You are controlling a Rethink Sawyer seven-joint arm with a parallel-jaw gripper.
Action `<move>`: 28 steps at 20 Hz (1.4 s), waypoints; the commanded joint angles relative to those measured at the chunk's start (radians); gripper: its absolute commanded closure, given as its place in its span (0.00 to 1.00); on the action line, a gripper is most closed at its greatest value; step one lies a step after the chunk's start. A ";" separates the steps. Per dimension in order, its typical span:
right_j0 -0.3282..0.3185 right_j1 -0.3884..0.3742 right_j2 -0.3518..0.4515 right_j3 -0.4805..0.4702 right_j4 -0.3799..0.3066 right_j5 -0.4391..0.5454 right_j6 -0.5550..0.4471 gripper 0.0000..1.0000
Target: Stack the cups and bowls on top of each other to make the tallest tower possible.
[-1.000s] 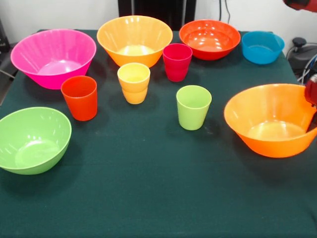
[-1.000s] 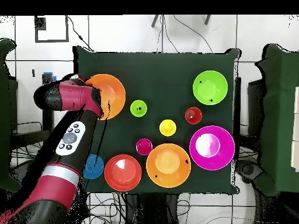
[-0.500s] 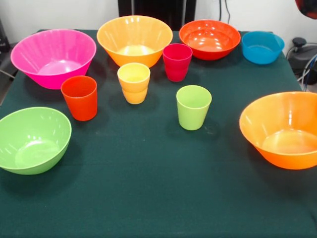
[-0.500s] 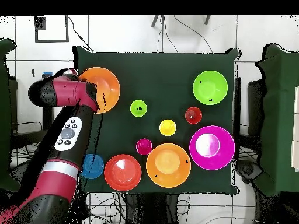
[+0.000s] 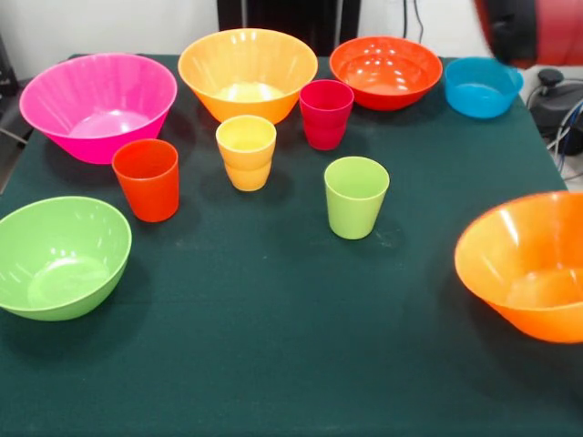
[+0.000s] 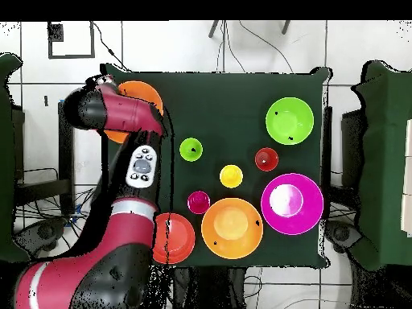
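Four cups stand mid-table: orange-red (image 5: pixel 148 179), yellow (image 5: pixel 246 152), crimson (image 5: pixel 326 114) and lime green (image 5: pixel 355 197). Along the far side are the pink bowl (image 5: pixel 96 105), an orange bowl (image 5: pixel 246 73), the red-orange bowl (image 5: pixel 385 71) and the blue bowl (image 5: pixel 483 86). The green bowl (image 5: pixel 59 255) sits near left. A second orange bowl (image 5: pixel 533 264) runs off the right edge. In the overhead view the arm (image 6: pixel 121 117) lies across that orange bowl (image 6: pixel 143 90). My gripper (image 6: pixel 105 84) is at the bowl's left rim, mostly hidden under the wrist.
The arm's blurred upper part (image 5: pixel 537 27) shows at the top right of the front view. In the overhead view the arm's lower links (image 6: pixel 141 209) cover the blue bowl and part of the red-orange bowl (image 6: pixel 179 237). Cables lie on the floor around the dark green table (image 6: pixel 233 96).
The right-hand orange bowl has slid further right and nearer in the front view. In the overhead view it moved up-left, and the arm swung inward over the table's left side.
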 commanded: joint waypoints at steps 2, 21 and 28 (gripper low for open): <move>-0.179 0.028 0.538 0.196 -0.207 -0.250 -0.261 1.00; -0.282 0.045 0.704 0.193 -0.507 -0.271 -0.131 1.00; -0.316 0.055 0.758 0.195 -0.568 -0.262 -0.146 1.00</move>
